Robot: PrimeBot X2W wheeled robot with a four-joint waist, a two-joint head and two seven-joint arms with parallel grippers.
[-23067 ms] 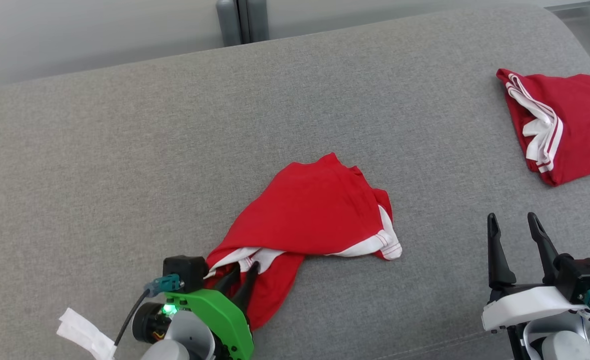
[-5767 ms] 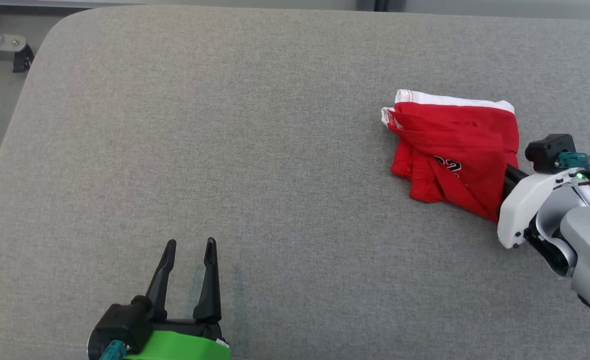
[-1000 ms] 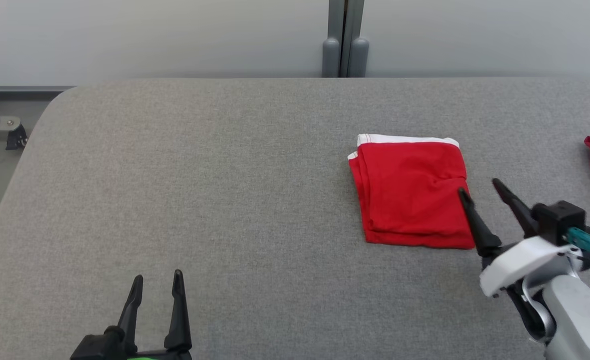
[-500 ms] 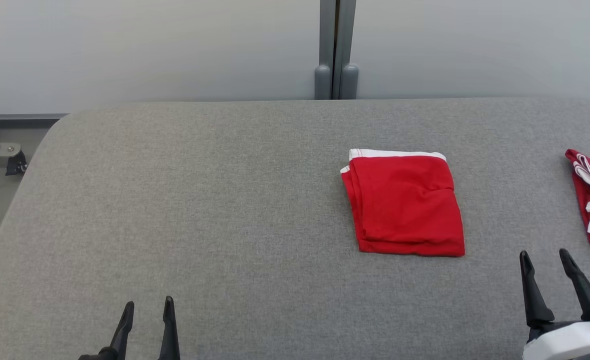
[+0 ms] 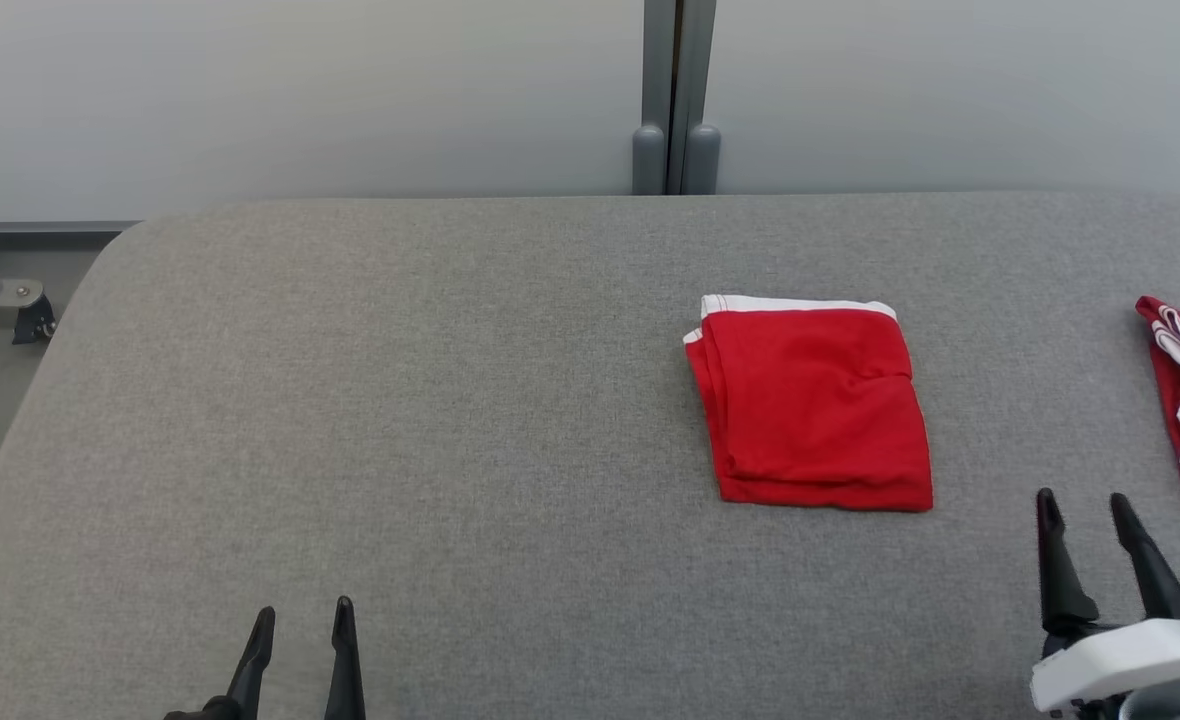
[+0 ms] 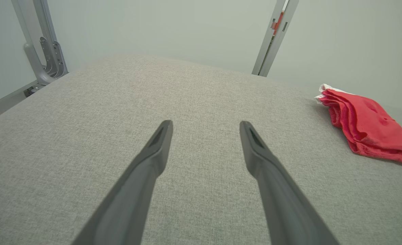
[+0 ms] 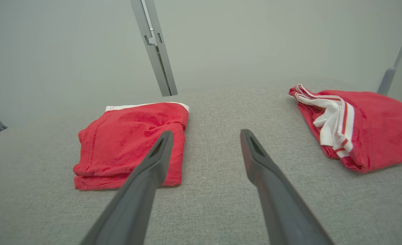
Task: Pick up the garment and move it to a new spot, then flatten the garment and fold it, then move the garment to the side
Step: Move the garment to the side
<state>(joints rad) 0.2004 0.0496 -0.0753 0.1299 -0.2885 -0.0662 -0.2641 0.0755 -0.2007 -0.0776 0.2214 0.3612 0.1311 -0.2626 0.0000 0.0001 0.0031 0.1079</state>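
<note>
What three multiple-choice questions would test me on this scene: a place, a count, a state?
1. Where is the folded garment?
A. on the floor
B. on the grey surface
C. in a basket

2. How many red garments lie there?
A. one
B. two
C. four

3. The right gripper is:
A. open and empty
B. shut on cloth
C. shut on a cup

Answers: B, it lies flat on the padding; B, a striped garment sits at the right edge as well; A, its fingers stand apart with nothing between.
</note>
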